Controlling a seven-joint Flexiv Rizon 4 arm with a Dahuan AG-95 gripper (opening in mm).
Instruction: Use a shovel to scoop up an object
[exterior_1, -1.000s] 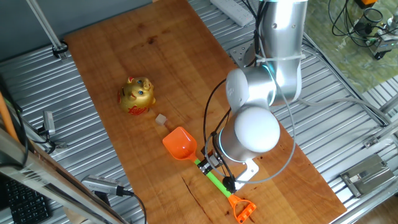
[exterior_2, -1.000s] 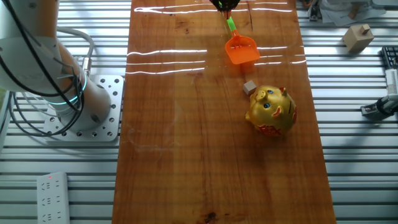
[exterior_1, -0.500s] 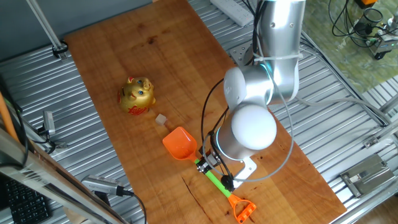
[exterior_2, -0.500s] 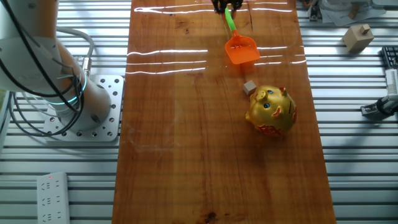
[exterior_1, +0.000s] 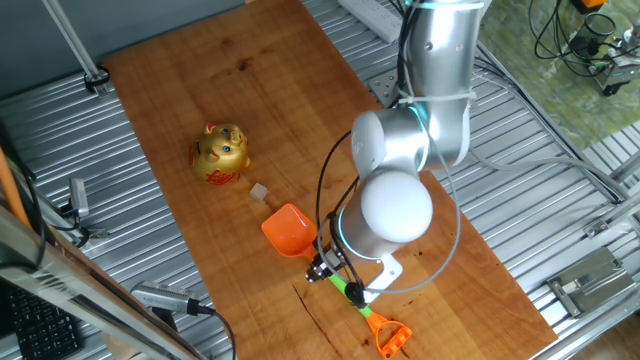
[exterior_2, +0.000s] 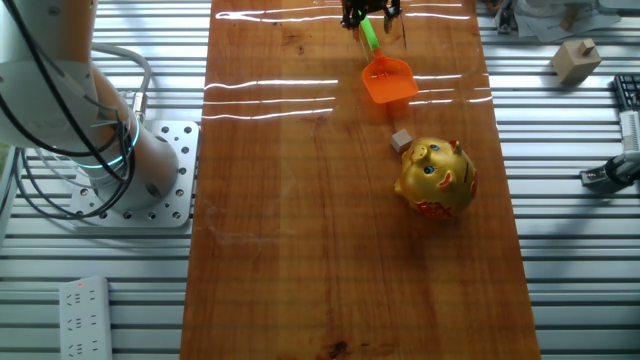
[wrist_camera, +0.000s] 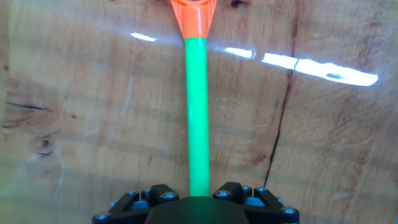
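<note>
The golden pig figurine (exterior_1: 221, 153) stands just behind the small tan cube (exterior_1: 259, 192), toward the table's (exterior_1: 200, 80) left edge, blocking that side. The orange shovel blade (exterior_1: 290, 231) lies near the cube's other side. Bare wood stays open toward the far edge.

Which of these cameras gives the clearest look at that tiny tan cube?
The other fixed view: the cube sits unobstructed between the shovel and the golden figurine. One fixed view shows it too, smaller. The hand view misses it.
</note>
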